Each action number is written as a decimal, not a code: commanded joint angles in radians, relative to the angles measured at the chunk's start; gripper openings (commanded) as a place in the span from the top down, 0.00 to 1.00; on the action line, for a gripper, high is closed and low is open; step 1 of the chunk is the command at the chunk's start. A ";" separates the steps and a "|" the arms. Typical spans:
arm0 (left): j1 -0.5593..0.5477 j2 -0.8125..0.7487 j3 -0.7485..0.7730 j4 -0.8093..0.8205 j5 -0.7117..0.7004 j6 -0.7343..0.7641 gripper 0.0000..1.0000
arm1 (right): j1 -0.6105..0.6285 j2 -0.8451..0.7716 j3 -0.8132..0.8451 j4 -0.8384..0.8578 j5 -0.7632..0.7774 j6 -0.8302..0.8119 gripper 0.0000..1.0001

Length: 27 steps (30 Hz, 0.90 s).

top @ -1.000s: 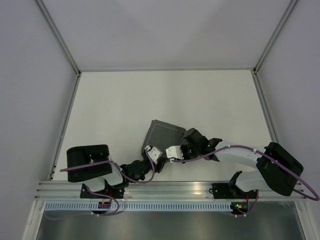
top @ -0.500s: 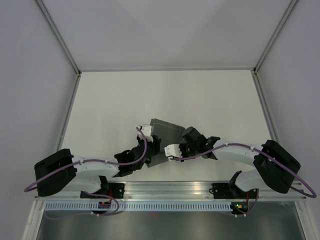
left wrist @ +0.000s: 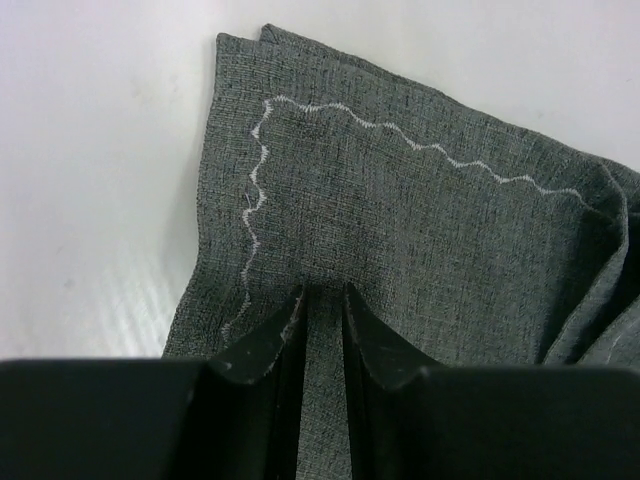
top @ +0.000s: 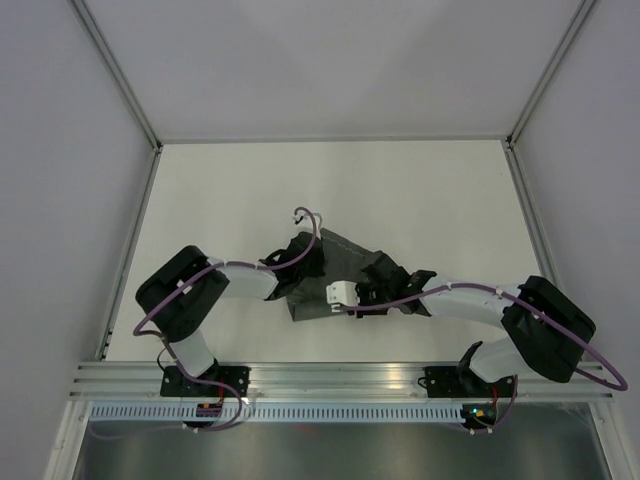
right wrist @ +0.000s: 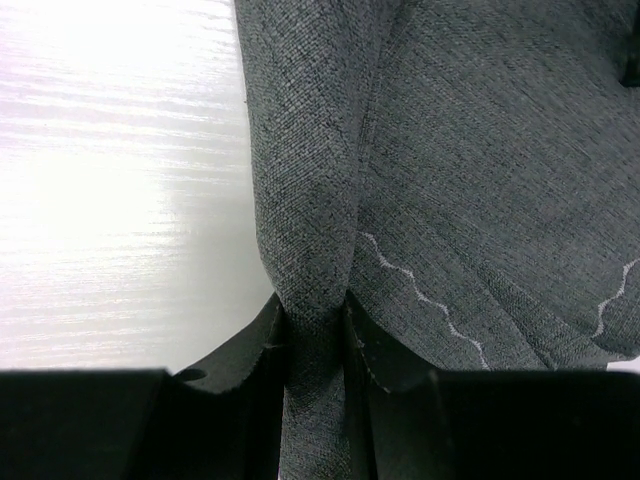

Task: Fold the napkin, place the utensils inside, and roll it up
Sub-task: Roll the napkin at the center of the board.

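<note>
The dark grey napkin [top: 345, 262] lies bunched at the middle of the table, its wavy pale stitching showing. In the left wrist view, the napkin [left wrist: 420, 220] fills most of the frame, and my left gripper [left wrist: 322, 292] is shut just over the flat cloth near the stitched corner. From above, the left gripper [top: 310, 262] sits at the cloth's left side. My right gripper [right wrist: 316, 312] is shut on a thick rolled fold of the napkin [right wrist: 480, 150]. In the top view, this right gripper [top: 340, 296] is at the cloth's near edge. The utensils are hidden or out of view.
The white table [top: 220, 200] is bounded by metal rails at the left [top: 130, 250] and right [top: 530, 230]. A purple cable [top: 305, 215] loops up above the left wrist. Both arm bases stand on the near rail [top: 340, 378].
My left arm has moved from the napkin's near left corner farther out along its left side, and its jaws have closed just over the cloth. The cloth is more bunched. The right gripper keeps its hold.
</note>
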 commanded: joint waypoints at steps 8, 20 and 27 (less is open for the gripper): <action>0.101 0.122 0.141 -0.040 0.169 0.118 0.77 | -0.008 0.192 0.121 -0.409 0.055 0.072 1.00; 0.193 -0.072 0.170 0.000 0.163 0.157 0.56 | -0.136 0.586 0.452 -0.737 -0.147 -0.093 0.99; 0.210 -0.304 0.078 0.173 0.060 0.174 0.46 | -0.199 0.783 0.664 -0.951 -0.232 -0.130 1.00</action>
